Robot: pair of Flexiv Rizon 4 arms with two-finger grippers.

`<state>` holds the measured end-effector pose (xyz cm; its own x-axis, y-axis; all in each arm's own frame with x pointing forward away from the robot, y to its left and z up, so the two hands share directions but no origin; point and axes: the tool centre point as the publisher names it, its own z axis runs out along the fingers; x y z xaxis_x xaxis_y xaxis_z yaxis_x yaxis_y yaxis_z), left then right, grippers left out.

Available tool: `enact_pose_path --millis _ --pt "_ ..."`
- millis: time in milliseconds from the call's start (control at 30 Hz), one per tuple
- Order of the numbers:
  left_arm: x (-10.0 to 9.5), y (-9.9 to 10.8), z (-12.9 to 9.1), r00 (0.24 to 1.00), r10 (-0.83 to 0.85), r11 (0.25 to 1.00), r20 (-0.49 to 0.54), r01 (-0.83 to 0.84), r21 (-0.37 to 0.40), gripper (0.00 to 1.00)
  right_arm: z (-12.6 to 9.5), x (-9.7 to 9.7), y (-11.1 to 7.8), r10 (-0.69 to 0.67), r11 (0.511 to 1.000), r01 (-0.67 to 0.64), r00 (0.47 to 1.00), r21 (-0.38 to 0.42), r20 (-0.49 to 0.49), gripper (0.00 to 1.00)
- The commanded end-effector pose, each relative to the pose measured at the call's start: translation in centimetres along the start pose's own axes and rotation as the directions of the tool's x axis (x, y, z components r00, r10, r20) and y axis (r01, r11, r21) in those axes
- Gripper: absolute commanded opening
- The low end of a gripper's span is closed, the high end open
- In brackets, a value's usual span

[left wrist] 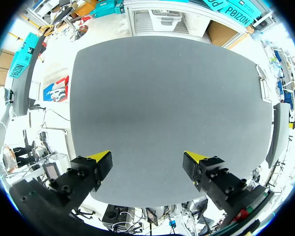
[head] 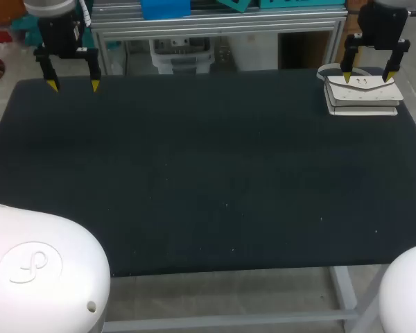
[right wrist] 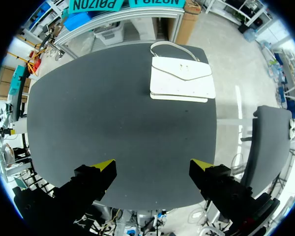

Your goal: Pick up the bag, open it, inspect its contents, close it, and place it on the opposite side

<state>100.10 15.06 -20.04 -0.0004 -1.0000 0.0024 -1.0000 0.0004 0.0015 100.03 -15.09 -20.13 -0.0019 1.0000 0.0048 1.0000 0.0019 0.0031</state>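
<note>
White rounded arm housings fill the near corners of the head view, the left one (head: 41, 270) bearing an embossed looped emblem, the right one (head: 409, 291) plain where it shows. Between them stretches the dark table (head: 208, 180). At its far right corner lies the bag (head: 362, 94), a white flap handbag resting flat with the flap face up. Its long axis runs along the table's far edge, and its short right end sits close to the right edge. The flap's fold lies on the far side and its tip points toward the near edge; a thin white strap (head: 331, 69) loops out at the far side. Small marks on the flap are too small to make out as writing. The right gripper (head: 367, 77) hangs over the bag with its yellow-tipped fingers spread wide, gripping nothing; in the right wrist view the bag (right wrist: 182, 78) lies ahead of the gripper (right wrist: 153, 165), apart from both fingers, with bare table (right wrist: 113, 113) between. The left gripper (head: 73, 85) hangs over the far left corner, likewise spread wide and empty; its own view shows the gripper (left wrist: 148, 158) over bare table (left wrist: 172, 108).
</note>
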Motion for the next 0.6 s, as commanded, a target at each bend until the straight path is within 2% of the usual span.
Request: enact_pose_path --millis 33,433,600 --pt "0.02 0.03 -0.02 1.0 0.0 1.0 0.001 0.0 0.0 1.0 -0.06 0.05 -0.03 0.001 1.0 -0.001 1.0 0.001 0.002 1.0" --pt "0.02 0.03 -0.02 1.0 0.0 1.0 0.001 0.0 0.0 1.0 -0.06 0.05 -0.03 0.001 1.0 -0.001 1.0 0.001 0.002 1.0" --pt "0.65 0.25 -0.33 0.986 0.153 0.988 -0.072 -0.151 0.037 1.0 0.16 -0.26 0.17 -0.031 1.0 0.031 0.999 -0.002 -0.029 1.0"
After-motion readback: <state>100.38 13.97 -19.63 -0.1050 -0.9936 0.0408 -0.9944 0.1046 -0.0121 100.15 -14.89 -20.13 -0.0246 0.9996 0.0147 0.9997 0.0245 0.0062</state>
